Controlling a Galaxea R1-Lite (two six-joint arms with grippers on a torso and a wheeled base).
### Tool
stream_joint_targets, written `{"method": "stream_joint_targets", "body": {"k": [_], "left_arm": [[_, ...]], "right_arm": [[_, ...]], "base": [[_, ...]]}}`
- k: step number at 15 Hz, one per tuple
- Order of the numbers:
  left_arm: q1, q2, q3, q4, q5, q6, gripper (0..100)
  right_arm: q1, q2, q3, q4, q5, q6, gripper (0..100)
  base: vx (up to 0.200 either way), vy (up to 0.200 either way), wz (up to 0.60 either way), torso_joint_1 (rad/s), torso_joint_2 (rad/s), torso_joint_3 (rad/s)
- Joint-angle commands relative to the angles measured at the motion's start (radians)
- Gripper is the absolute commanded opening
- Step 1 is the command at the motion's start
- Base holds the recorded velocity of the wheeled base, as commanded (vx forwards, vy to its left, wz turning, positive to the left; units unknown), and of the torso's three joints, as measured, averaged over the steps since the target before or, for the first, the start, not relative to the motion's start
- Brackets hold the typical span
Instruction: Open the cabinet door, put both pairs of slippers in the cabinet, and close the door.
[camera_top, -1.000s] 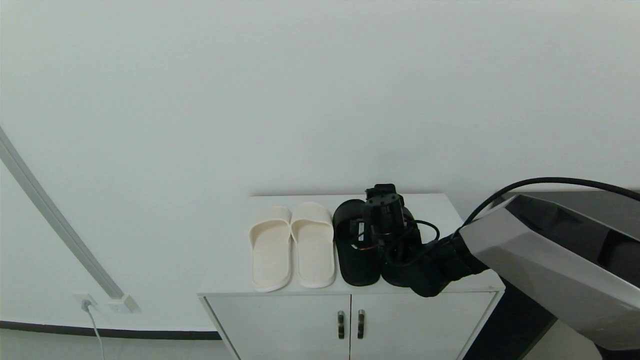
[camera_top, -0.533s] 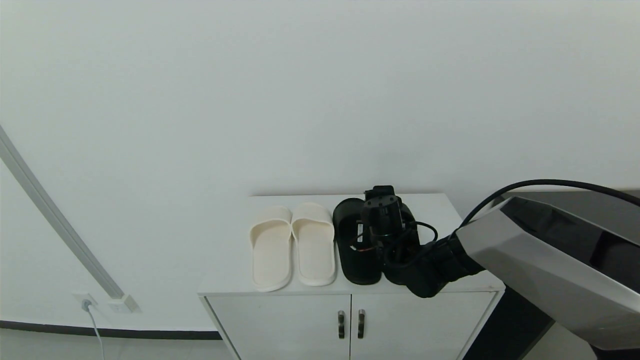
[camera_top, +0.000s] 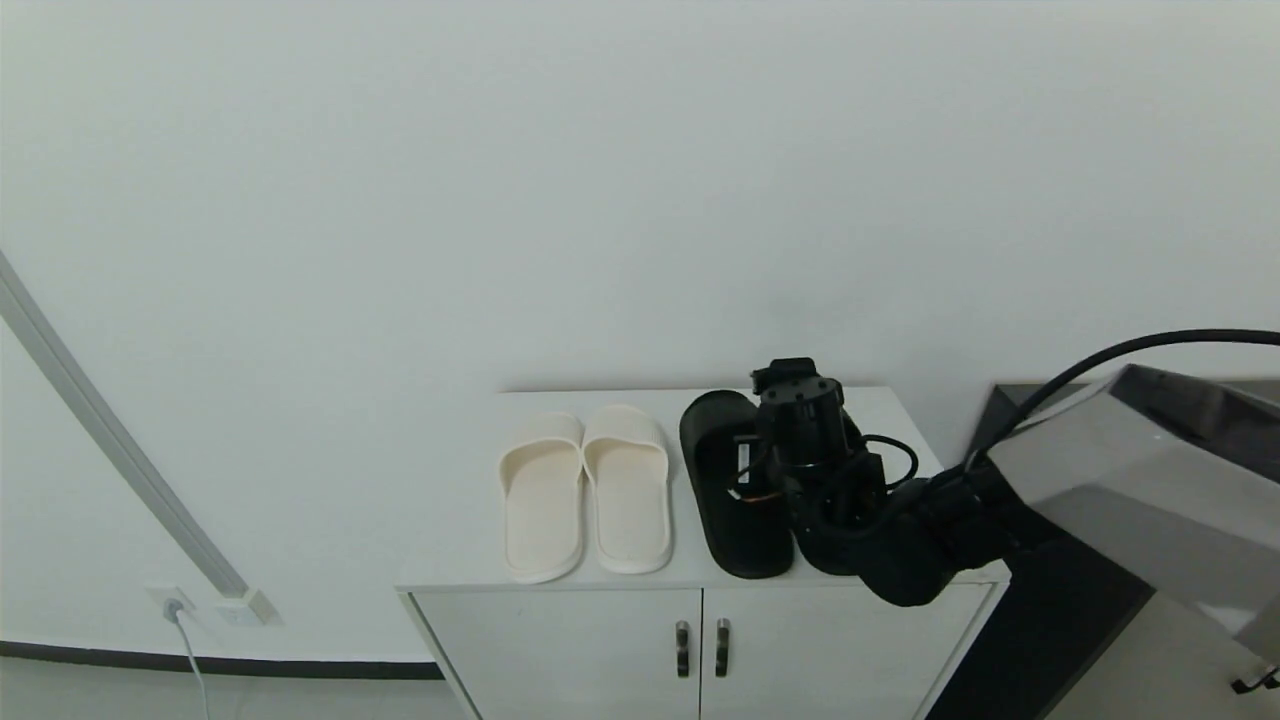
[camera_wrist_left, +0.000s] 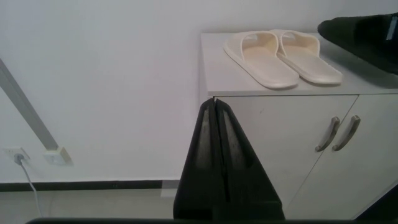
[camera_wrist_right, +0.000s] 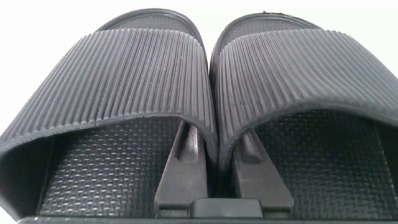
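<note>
The black slippers (camera_wrist_right: 149, 81) are held side by side just above the right of the white cabinet's top (camera_top: 450, 572). My right gripper (camera_wrist_right: 216, 134) is shut on them: one finger (camera_wrist_right: 183, 155) sits inside each slipper and the inner walls are pinched between. From the head, the left black slipper (camera_top: 728, 500) shows, while my right wrist (camera_top: 805, 430) covers the other. The white slippers (camera_top: 585, 490) lie beside them on the left. Both cabinet doors (camera_top: 560, 650) are closed, their handles (camera_top: 683, 648) meeting in the middle. My left gripper (camera_wrist_left: 214, 104) hangs shut and empty, off the cabinet's left front corner.
The cabinet stands against a white wall. A slanted cable duct (camera_top: 100, 420) runs down to a wall socket (camera_top: 170, 603) with a plugged cable, left of the cabinet. A dark surface (camera_top: 1010, 405) adjoins the cabinet on the right.
My right arm has shifted to the right, taking the black slippers with it just off the cabinet top, away from the white pair. The white slippers and doors are unchanged.
</note>
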Motion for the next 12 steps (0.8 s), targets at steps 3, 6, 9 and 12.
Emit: {"method": "stream_joint_targets", "body": {"k": [3,6,9,12], "left_arm": [[0.000,0.001,0.000,0.000,0.000,0.001,0],[0.000,0.001,0.000,-0.002,0.000,0.001,0],[0.000,0.001,0.000,0.000,0.000,0.001,0],[0.000,0.001,0.000,0.000,0.000,0.001,0]], "right_arm": [[0.057,-0.361,0.358,-0.052,0.170,-0.013,0],[0.113,-0.588,0.562,-0.037,0.299,-0.013,0],[0.155,-0.691,0.599,0.080,0.355,-0.019,0],[0.155,-0.692,0.601,0.086,0.360,-0.019,0]], "base": [[0.000,0.000,0.00,0.000,0.00,0.000],[0.000,0.000,0.00,0.000,0.00,0.000],[0.000,0.000,0.00,0.000,0.00,0.000],[0.000,0.000,0.00,0.000,0.00,0.000]]}}
